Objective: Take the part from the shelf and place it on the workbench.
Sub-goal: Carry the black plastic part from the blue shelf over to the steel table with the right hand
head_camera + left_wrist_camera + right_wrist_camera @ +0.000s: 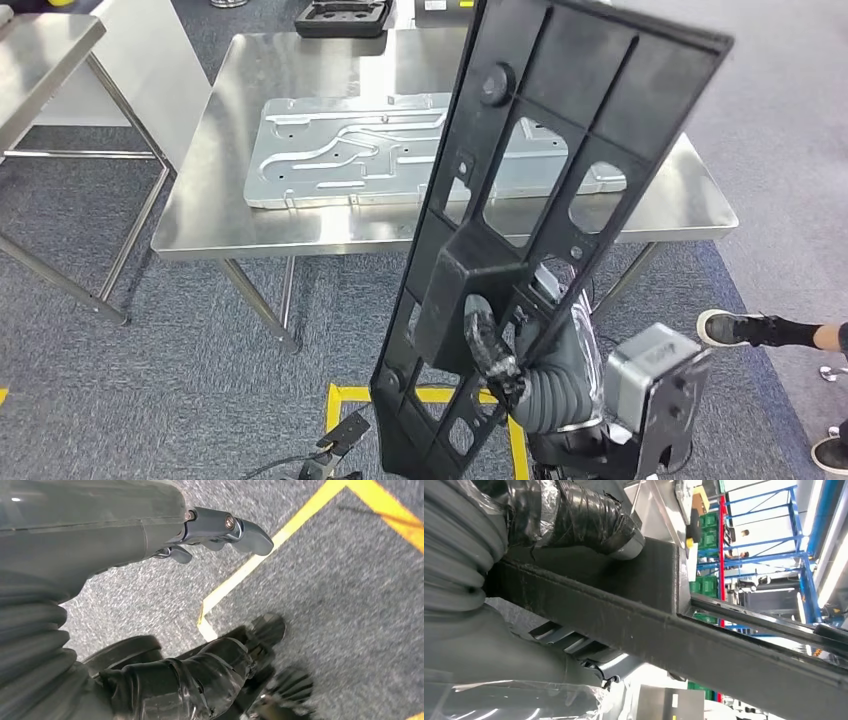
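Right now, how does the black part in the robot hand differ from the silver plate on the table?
The black part is dark, held tilted upright in the air by the right robot hand; the silver plate is shiny metal and lies flat on the table. The part has large open cut-outs; the plate has pressed grooves. Both are long, flat panels.

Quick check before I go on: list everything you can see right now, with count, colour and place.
Part: one, black, long ribbed panel held tilted in front of the workbench.
Workbench: one, steel, ahead.
Metal plate: one, silver, flat on the workbench.
Black tray: one, at the workbench's far edge.
Second table: one, steel, far left.
Floor tape: yellow lines on grey carpet.
Person's shoes: two, black, on the floor at the right.
Blue racks: behind, holding green crates.
Right hand: grips the part low down.
Left hand: hangs over the carpet, holding nothing.
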Available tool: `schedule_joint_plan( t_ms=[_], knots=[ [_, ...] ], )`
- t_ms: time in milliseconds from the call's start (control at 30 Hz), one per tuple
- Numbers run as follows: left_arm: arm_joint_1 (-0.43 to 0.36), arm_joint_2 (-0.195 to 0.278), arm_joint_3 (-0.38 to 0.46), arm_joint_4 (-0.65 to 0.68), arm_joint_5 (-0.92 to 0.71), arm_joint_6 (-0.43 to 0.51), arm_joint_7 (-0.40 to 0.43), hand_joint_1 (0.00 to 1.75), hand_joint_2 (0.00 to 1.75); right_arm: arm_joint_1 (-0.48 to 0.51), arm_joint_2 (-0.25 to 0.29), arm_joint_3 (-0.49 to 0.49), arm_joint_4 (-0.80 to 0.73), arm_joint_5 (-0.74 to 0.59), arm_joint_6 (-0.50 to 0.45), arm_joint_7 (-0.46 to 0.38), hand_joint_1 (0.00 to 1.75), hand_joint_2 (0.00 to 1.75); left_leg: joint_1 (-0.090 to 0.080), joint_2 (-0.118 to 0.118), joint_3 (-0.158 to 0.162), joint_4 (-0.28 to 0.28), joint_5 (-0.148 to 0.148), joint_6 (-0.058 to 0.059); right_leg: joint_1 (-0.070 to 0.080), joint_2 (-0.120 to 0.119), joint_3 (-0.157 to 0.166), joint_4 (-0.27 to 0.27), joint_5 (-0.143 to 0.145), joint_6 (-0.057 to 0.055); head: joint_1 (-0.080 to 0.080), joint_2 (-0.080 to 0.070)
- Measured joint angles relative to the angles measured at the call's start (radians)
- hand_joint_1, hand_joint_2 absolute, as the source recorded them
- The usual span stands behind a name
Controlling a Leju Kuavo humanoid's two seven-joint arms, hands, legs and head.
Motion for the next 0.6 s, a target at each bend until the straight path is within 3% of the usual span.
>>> schedule_joint_plan(
  t_ms=[33,100,167,333,400,467,500,533,600],
  knots=[
    [0.004,0.000,0.000,0.000,0.000,-0.001,-0.001,0.00,1.75,0.015,-0.005,-0.005,0.000,-0.002,-0.001,-0.020,1.29,1.75,0.000,-0.001,0.009,0.002,-0.008,0.000,-0.002,0.000,-0.008,-0.012,0.028,0.002,0.000,0.000],
    [0.010,0.000,0.000,0.000,0.000,-0.001,-0.002,0.00,1.75,0.035,-0.014,-0.019,0.000,-0.012,-0.003,-0.053,1.29,1.75,0.002,-0.002,0.027,0.011,-0.029,-0.006,-0.004,-0.002,0.022,-0.121,0.112,0.003,0.000,0.000],
    [0.011,0.000,0.000,0.000,0.000,0.000,-0.003,0.00,1.75,0.054,-0.019,-0.035,-0.001,-0.031,-0.003,-0.077,1.29,1.75,-0.001,-0.002,0.031,0.023,-0.049,-0.018,-0.003,-0.003,0.060,-0.212,0.149,-0.002,0.002,0.000],
    [0.013,0.001,0.000,0.000,0.010,0.002,-0.017,0.00,1.75,0.091,-0.029,-0.065,0.000,-0.118,-0.003,-0.144,1.29,1.75,-0.003,0.002,0.034,0.038,-0.075,-0.045,-0.004,0.004,0.081,-0.241,0.130,-0.030,-0.001,0.000],
    [0.014,0.003,0.001,0.000,0.015,-0.001,-0.025,0.00,1.75,0.095,-0.029,-0.072,0.002,-0.163,-0.003,-0.182,1.29,1.75,0.001,0.002,-0.009,0.126,-0.113,-0.055,-0.006,0.001,0.095,-0.248,0.124,-0.039,-0.004,0.000],
    [0.018,0.006,0.001,0.000,0.018,-0.006,-0.029,0.00,1.75,0.099,-0.030,-0.080,0.007,-0.199,-0.003,-0.219,1.29,1.75,0.003,0.002,-0.089,0.253,-0.148,-0.062,-0.004,0.000,0.104,-0.249,0.116,-0.044,-0.006,0.000],
    [0.021,0.008,0.001,0.000,0.018,-0.008,-0.029,0.00,1.75,0.101,-0.030,-0.083,0.010,-0.212,-0.003,-0.233,1.29,1.75,0.004,0.002,-0.120,0.289,-0.145,-0.063,-0.004,0.001,0.109,-0.249,0.111,-0.045,-0.006,0.000],
    [0.024,0.009,0.001,0.000,0.018,-0.010,-0.029,0.00,1.75,0.103,-0.030,-0.086,0.012,-0.220,-0.003,-0.243,1.29,1.75,0.005,0.002,-0.134,0.290,-0.122,-0.063,-0.003,0.002,0.116,-0.249,0.106,-0.045,-0.006,0.000],
    [0.025,0.011,0.001,0.000,0.017,-0.012,-0.029,0.00,1.75,0.104,-0.030,-0.091,0.015,-0.229,-0.003,-0.258,1.29,1.75,0.005,0.002,-0.110,0.185,-0.032,-0.059,-0.003,0.005,0.135,-0.249,0.094,-0.043,-0.006,0.000]
  ],
)
